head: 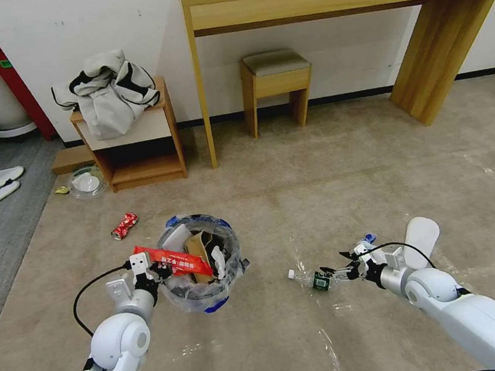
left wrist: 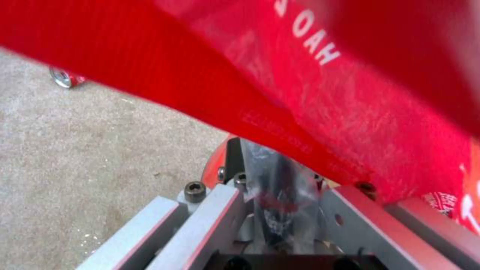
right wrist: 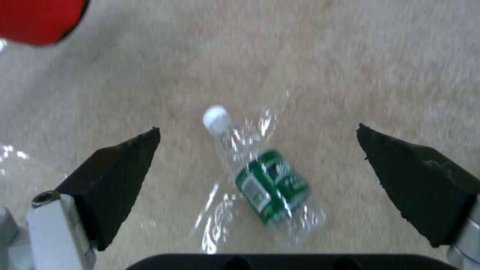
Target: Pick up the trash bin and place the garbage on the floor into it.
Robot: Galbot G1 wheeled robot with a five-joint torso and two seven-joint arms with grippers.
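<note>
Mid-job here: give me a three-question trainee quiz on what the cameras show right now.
1. True or false: the right tool is open over the bottle.
2. The left tool is shut on: A) the trash bin rim, B) the crushed can, C) a slipper.
3. What red item lies across the bin's mouth?

Key:
1. True.
2. A.
3. The red snack wrapper.

Red wrapper (left wrist: pixel 310 93) drapes above the jaws, over beige carpet (left wrist: pixel 90 150).

even bright indoor light, soft shadows, wrist views blurred
</note>
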